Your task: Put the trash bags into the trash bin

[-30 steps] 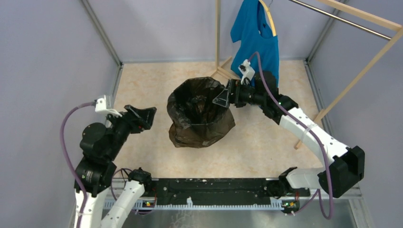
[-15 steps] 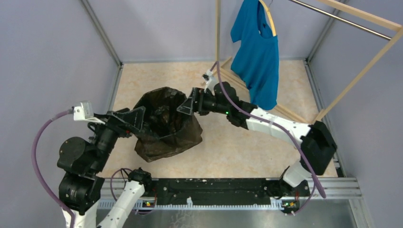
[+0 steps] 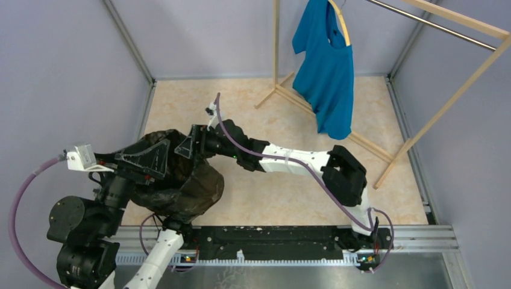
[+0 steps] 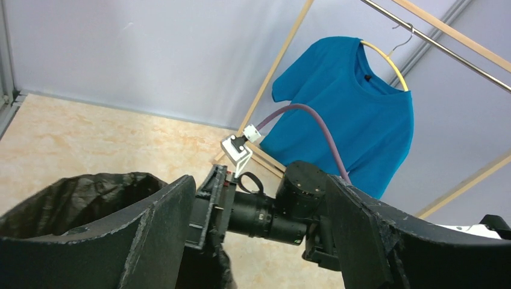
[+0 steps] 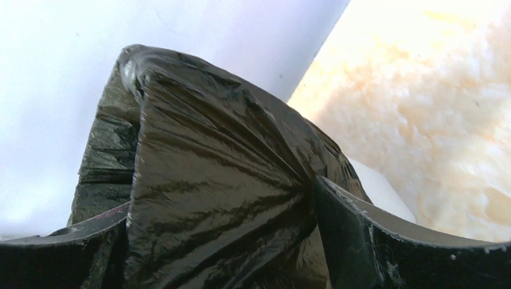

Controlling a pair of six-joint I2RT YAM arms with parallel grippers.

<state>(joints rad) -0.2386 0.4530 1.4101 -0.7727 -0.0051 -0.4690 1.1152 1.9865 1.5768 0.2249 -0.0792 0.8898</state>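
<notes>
Trash bag (image 3: pixel 193 186): thin glossy black film, crinkled, brownish where light is passing through. It is being seen standing up with its mouth open at about 8 o'clock on the mottled beige table (image 3: pixel 289 192).

Right gripper (image 5: pixel 222 198): jaws are being held wide at the bag's 1 o'clock edge. Creased film is filling the gap and touching both fingers; whether it is being clamped cannot be told.

Left gripper (image 4: pixel 259 183): jaws are being held wide apart at the bag's 10 o'clock side, with nothing being gripped.
</notes>
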